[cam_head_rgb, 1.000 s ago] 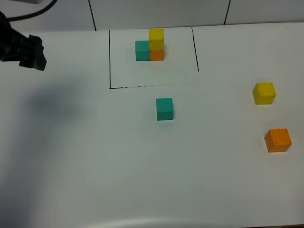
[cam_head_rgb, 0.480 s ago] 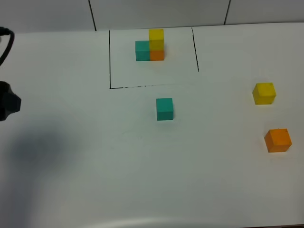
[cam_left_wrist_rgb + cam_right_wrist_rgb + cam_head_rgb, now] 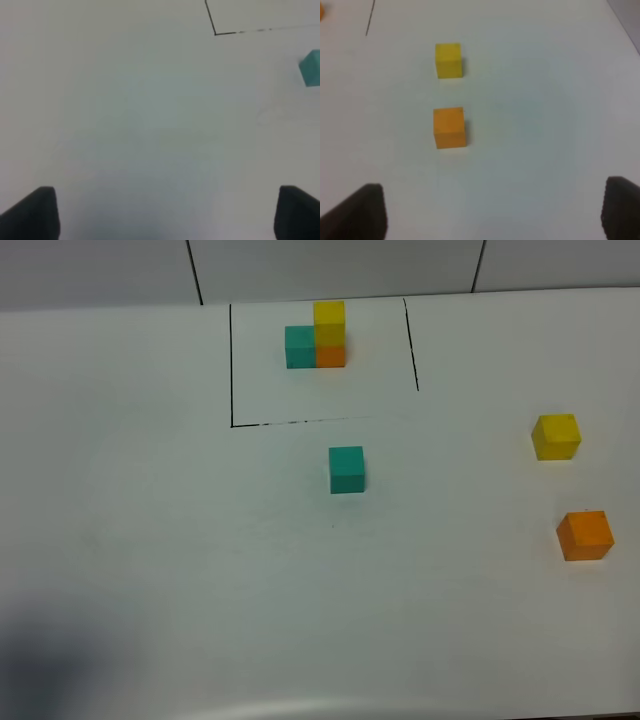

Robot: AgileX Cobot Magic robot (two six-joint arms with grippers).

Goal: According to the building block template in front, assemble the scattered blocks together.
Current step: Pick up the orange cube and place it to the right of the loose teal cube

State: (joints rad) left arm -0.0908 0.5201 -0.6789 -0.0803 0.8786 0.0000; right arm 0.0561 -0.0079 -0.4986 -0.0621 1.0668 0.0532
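So the table (image 3: 150,540) is plain white. The template (image 3: 318,338) is teal, orange and yellow, boxed in by a thin black line (image 3: 232,365) that goes kinda patchy along one side. The loose ones are solid flat colours: teal cube (image 3: 346,469), yellow cube (image 3: 555,436), orange cube (image 3: 584,535). The left gripper (image 3: 167,212) and right gripper (image 3: 490,209) are both black. The wall (image 3: 330,265) is pale grey with dark seams.

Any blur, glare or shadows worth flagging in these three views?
Exterior high: sharp, even light, one dark shadow on the table, lower-left corner. Left wrist: soft focus, teal cube smeared at the frame edge. Right wrist: mildly soft; yellow cube and orange cube throw short shadows.
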